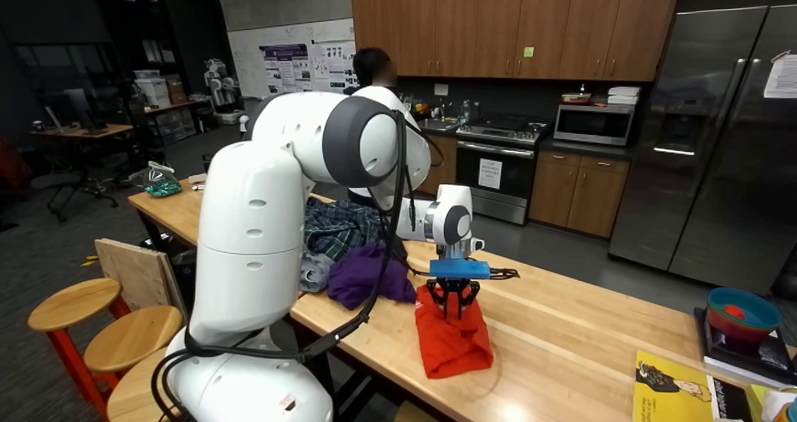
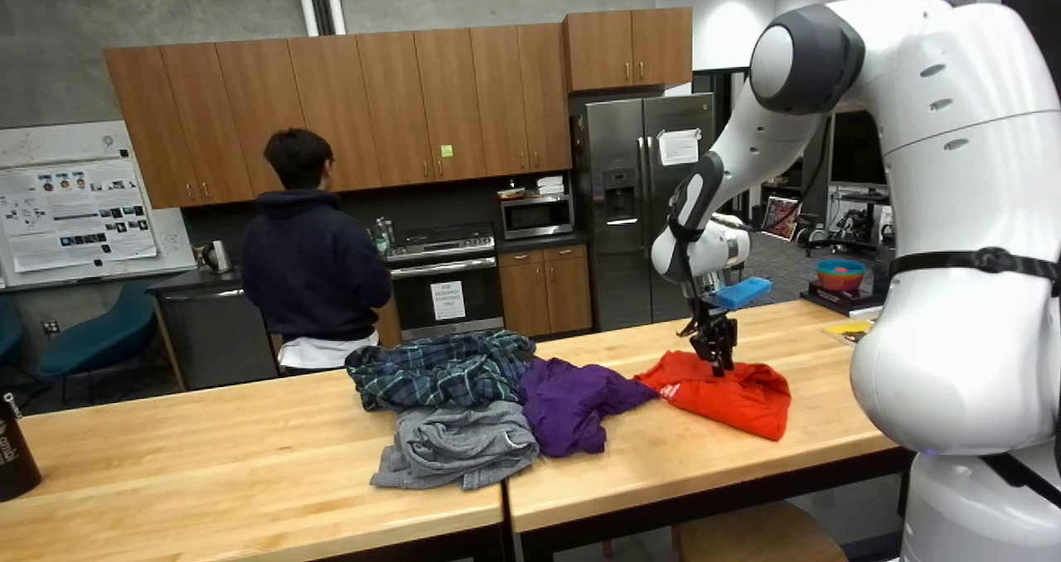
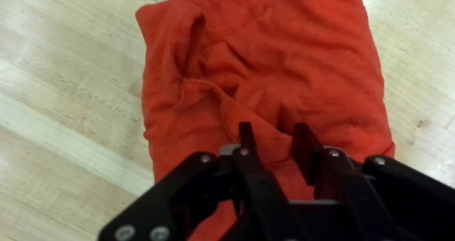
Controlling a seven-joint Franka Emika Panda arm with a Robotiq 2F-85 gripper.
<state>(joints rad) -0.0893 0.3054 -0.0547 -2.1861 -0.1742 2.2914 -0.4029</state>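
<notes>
A red cloth point(image 1: 454, 347) lies folded and wrinkled on the wooden table point(image 1: 560, 322). It also shows in an exterior view point(image 2: 738, 404) and fills the middle of the wrist view point(image 3: 305, 56). My black gripper point(image 1: 452, 315) points down over the cloth in both exterior views. In the wrist view its fingers point(image 3: 272, 138) are partly open, with a gap between them where red cloth shows. A raised fold of the cloth lies between and just beyond the fingertips. I cannot tell whether the fingertips touch the cloth. No item is clamped between them.
A purple cloth point(image 2: 572, 404), a plaid cloth point(image 2: 448, 371) and a grey cloth point(image 2: 460, 446) lie piled beside the red cloth. A yellow book point(image 1: 669, 391) and stacked bowls point(image 1: 728, 328) are at the table's far end. A person point(image 2: 311, 255) stands behind the table.
</notes>
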